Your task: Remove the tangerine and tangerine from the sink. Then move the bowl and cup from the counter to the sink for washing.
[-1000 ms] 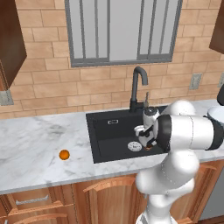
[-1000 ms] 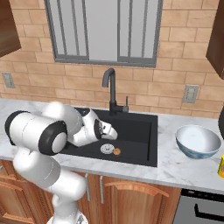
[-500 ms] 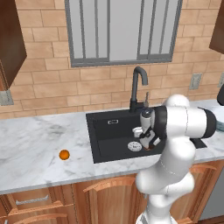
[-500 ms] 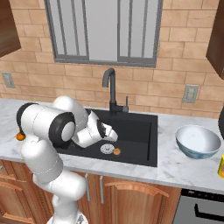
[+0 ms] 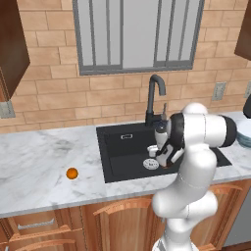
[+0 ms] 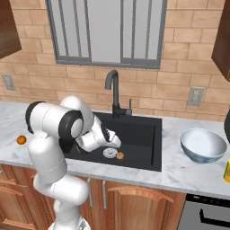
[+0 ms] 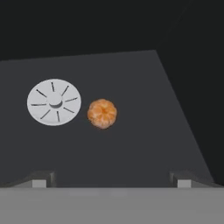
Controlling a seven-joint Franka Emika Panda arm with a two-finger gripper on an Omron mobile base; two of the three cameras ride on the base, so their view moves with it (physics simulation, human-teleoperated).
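Hand view: dimpled tan-orange tangerine (image 7: 102, 113) on matte black sink (image 7: 131, 144) floor, just beside slotted round silver drain (image 7: 54, 101) | tool (image 7: 111, 179) spread wide, holding nothing | bright orange tangerine (image 5: 72, 173) on veined marble table (image 5: 44, 171) | glossy bowl (image 6: 203, 145) right of sink

Two cameras behind me, one at my left and one at my right, look forward and down from mid-distance at the same black rectangular sink (image 5: 128, 147) (image 6: 143, 134) in the white marble counter (image 5: 44, 166) (image 6: 188, 168), while my hand camera peers closely down at its floor beside the round silver drain disc (image 7: 54, 102).
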